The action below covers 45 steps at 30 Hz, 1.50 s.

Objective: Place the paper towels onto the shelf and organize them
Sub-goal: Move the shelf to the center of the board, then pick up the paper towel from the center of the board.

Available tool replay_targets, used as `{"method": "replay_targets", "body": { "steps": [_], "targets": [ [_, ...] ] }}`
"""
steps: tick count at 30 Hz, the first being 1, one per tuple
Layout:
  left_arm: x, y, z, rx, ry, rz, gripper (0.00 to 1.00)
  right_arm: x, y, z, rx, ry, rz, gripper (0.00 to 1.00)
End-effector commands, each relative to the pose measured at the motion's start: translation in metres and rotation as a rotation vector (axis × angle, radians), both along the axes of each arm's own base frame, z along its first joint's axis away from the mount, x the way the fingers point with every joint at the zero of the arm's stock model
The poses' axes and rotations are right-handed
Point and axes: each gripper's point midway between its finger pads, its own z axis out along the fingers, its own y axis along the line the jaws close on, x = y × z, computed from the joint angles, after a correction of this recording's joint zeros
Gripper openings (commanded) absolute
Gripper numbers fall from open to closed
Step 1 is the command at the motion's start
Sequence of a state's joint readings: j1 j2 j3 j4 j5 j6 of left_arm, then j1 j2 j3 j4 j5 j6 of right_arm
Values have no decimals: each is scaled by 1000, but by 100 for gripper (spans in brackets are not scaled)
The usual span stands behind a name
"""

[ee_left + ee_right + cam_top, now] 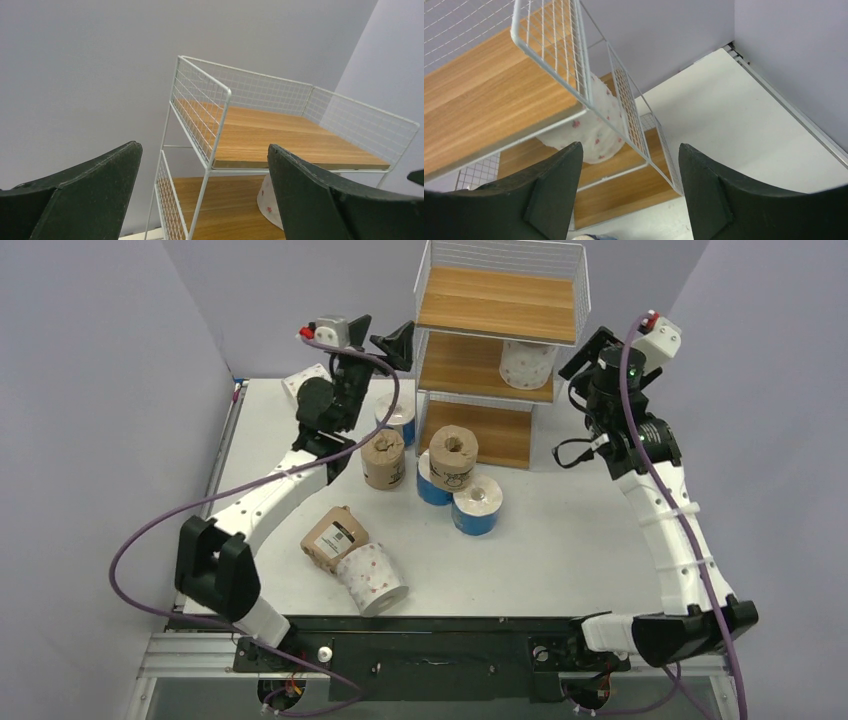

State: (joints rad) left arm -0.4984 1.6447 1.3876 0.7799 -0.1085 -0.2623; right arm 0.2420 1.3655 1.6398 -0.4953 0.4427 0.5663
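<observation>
Wood in a light brown makes up the three boards of the shelf (497,304), set in a white wire frame with mesh sides and a mesh rim round the top tier. It stands at the far middle of the surface (590,540). On its middle tier, toward the right end, a white roll with pink dots (527,362) stands upright.

More paper towels are grouped in front of the shelf and to its left. A far blue roll (403,412) is partly hidden by the left arm, and a plain kraft roll (384,458) stands just near of it. A printed kraft roll (453,452) touches a blue roll (430,490); whether it sits on it or behind it I cannot tell. A second blue roll (476,505) stands beside them. Toward the near edge, a labelled kraft roll (334,537) and a dotted roll (372,578) lie on their sides, touching.

The left tool (380,337) hangs by the shelf's upper left corner, jaws wide apart with nothing between them. The right tool (588,352) hangs at the shelf's right side, jaws also apart and holding nothing.

The surface is plain white, and pale lilac-grey walls (100,340) enclose it.
</observation>
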Motion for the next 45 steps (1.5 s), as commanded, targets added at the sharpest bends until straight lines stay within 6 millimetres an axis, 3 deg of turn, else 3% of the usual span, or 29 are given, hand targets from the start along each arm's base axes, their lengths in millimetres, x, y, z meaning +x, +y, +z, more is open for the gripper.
{"method": "replay_targets", "body": {
  "steps": [1, 3, 4, 5, 6, 7, 8, 11, 12, 13, 14, 18, 19, 20, 21, 24, 25, 29, 33, 37, 45],
  "targets": [
    [-53, 47, 49, -150, -56, 54, 96, -48, -7, 7, 39, -43, 5, 64],
    [-76, 64, 50, -205, -21, 58, 96, -61, -1, 4, 62, -83, 37, 59],
    [-79, 64, 36, -226, 26, 47, 96, -64, 5, 8, 76, -125, 61, 55],
    [-89, 72, 36, -244, 52, 58, 96, -71, 8, -4, 75, -128, 76, 51],
    [-92, 70, 23, -258, 98, 42, 96, -76, 16, 7, 91, -191, 101, 41],
    [-100, 74, 17, -257, 142, 48, 96, -79, 18, -9, 76, -179, 105, 35],
    [-103, 71, 5, -259, 183, 36, 96, -80, 29, -5, 82, -214, 132, 25],
    [-125, 74, -21, -229, 286, 25, 96, -74, 46, -31, 42, -195, 169, 4],
    [-128, 72, -43, -210, 344, 25, 96, -69, 55, -35, 40, -201, 187, 0],
    [-138, 77, -43, -220, 346, 19, 96, -66, 60, -45, 27, -186, 197, 0],
    [-141, 78, -64, -208, 397, 23, 96, -59, 64, -55, 23, -176, 196, 0],
    [-165, 91, -95, -213, 458, 15, 96, -37, 83, -65, 54, -223, 221, 0],
    [-172, 94, -100, -215, 460, 8, 96, -33, 87, -59, 78, -264, 225, 0],
    [-180, 96, -100, -215, 456, -6, 96, -25, 92, -70, 78, -251, 225, 0],
    [-182, 96, -111, -206, 474, -8, 96, -21, 96, -65, 98, -284, 226, 0],
    [-195, 102, -123, -189, 495, -16, 96, 0, 108, -82, 94, -279, 215, 0],
    [-197, 103, -130, -183, 503, -12, 96, 3, 108, -78, 103, -308, 197, 0],
    [-209, 117, -137, -173, 487, 15, 96, 27, 114, -101, 62, -295, 128, 0],
    [-216, 132, -138, -144, 458, 70, 96, 37, 112, -111, -20, -280, 34, 0],
    [-218, 140, -136, -124, 438, 111, 96, 38, 111, -115, -102, -276, -26, 0],
    [-217, 138, -135, -116, 433, 107, 96, 29, 122, -108, -271, -258, -42, 0]
  ]
}}
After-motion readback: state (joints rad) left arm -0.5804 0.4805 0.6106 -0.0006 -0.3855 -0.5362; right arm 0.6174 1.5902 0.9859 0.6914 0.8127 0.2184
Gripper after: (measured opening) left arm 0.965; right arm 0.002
